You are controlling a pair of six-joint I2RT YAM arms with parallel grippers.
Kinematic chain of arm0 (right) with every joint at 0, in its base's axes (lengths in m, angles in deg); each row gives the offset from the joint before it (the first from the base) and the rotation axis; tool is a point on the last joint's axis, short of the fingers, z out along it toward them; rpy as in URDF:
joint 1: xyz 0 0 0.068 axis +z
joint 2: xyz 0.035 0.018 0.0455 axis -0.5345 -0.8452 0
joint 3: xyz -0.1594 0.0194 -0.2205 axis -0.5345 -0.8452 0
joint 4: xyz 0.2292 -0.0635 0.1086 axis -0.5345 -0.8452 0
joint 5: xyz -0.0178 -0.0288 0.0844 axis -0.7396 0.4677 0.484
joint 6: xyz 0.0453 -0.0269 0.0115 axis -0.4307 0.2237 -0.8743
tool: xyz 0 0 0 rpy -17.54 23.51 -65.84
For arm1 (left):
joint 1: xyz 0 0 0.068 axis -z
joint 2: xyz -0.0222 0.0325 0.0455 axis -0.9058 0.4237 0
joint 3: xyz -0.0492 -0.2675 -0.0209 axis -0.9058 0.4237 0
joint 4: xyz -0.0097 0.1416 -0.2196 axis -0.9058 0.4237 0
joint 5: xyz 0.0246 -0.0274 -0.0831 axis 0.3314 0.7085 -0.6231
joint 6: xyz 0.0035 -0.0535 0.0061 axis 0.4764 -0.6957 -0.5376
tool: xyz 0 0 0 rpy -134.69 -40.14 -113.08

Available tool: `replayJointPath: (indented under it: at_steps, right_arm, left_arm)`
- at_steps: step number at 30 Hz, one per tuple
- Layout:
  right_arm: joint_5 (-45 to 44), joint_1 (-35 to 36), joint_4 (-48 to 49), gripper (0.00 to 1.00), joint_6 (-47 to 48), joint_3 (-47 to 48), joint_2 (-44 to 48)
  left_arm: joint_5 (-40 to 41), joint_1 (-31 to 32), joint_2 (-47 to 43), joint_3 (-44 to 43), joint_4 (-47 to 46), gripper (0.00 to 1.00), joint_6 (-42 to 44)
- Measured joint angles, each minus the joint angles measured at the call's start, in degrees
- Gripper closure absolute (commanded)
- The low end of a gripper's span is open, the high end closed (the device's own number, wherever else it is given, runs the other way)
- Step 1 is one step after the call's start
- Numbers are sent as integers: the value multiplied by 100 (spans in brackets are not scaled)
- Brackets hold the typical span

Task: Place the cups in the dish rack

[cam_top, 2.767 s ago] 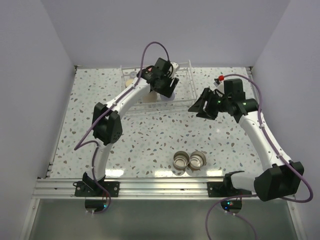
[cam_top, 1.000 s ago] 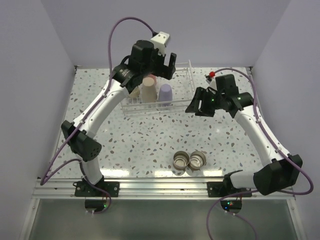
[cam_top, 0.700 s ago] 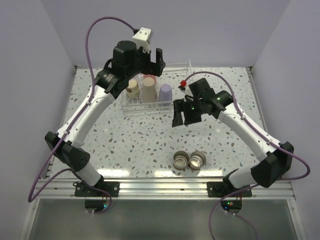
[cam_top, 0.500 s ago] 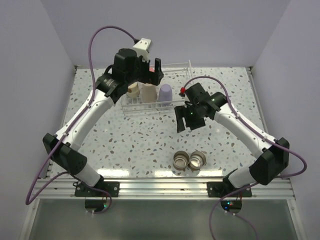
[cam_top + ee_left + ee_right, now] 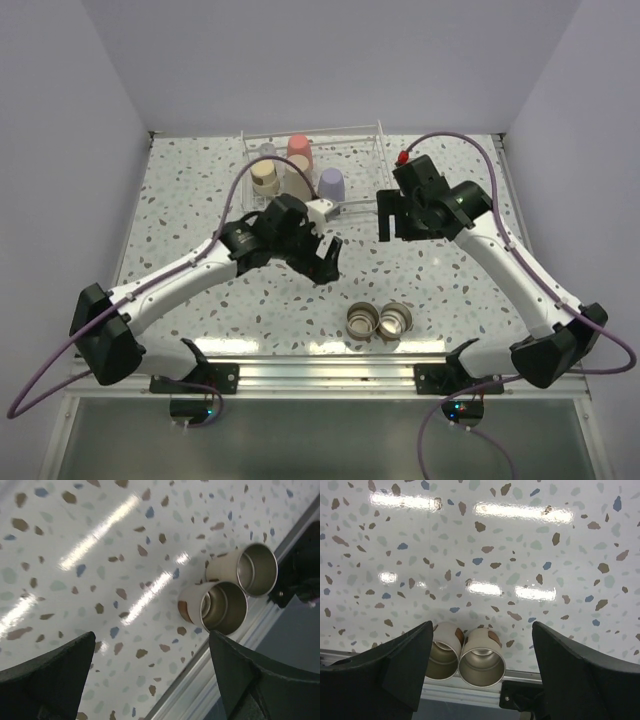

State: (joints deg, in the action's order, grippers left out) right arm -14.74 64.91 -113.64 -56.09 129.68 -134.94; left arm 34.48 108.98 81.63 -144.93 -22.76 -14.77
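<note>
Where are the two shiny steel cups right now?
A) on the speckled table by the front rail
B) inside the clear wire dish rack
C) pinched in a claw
A: the two shiny steel cups stand side by side on the speckled table, well away from the clear wire dish rack.

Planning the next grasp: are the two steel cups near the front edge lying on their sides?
No, both steel cups stand upright, open mouths up, touching side by side.

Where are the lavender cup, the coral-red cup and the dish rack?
lavender cup (image 5: 331,184), top external view, middle of the cup.
coral-red cup (image 5: 299,150), top external view, middle of the cup.
dish rack (image 5: 356,165), top external view, bare right end.
</note>
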Motion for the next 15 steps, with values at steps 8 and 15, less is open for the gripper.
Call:
replayJointPath:
  at_steps: [8,15]
  right_arm:
    - [22,0,4,16,-144,-74,264]
    - [39,0,-28,15,-205,-444,717]
  left_arm:
    - [-109,1027,793,260,42,4,-258]
    - [26,1425,1309,258,-107,7,-614]
